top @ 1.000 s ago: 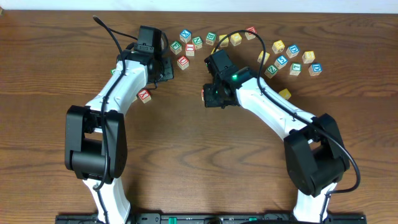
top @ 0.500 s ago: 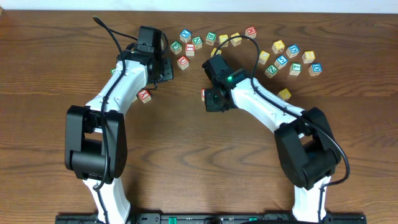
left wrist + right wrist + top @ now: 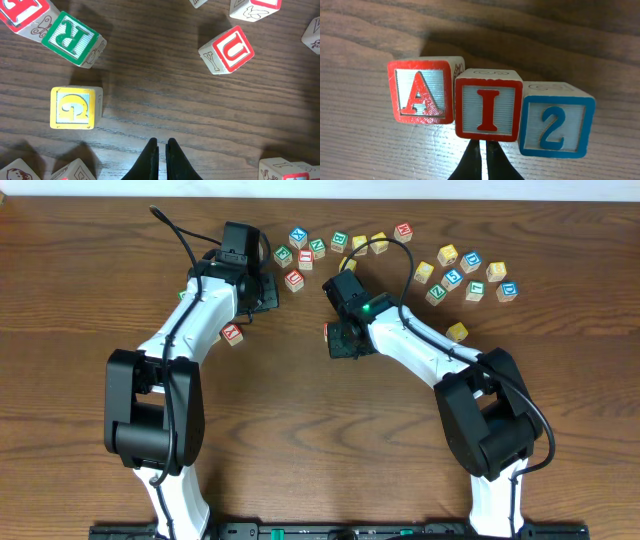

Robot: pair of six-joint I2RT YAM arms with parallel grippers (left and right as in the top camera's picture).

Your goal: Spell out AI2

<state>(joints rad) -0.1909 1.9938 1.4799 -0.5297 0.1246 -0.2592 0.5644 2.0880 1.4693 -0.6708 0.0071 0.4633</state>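
In the right wrist view three cubes stand side by side in a row on the wood: a red-framed "A" (image 3: 421,91), a red-framed "I" (image 3: 489,110) and a blue-framed "2" (image 3: 556,126). The "2" sits slightly nearer than the other two. My right gripper (image 3: 483,146) is shut with nothing in it, its tips right at the near face of the "I" cube. From overhead the right gripper (image 3: 341,340) covers the row, and only a red edge (image 3: 328,331) shows. My left gripper (image 3: 161,144) is shut and empty over bare wood.
A yellow cube (image 3: 73,108), a green "R" cube (image 3: 72,39) and a red "U" cube (image 3: 230,50) lie around the left gripper. Overhead, loose cubes are scattered along the back (image 3: 316,248) and back right (image 3: 470,275). A red cube (image 3: 232,333) and a yellow cube (image 3: 457,331) lie apart.
The right arm has swung its elbow and wrist a little to the left, and its gripper stays at the row. The left arm has not moved.
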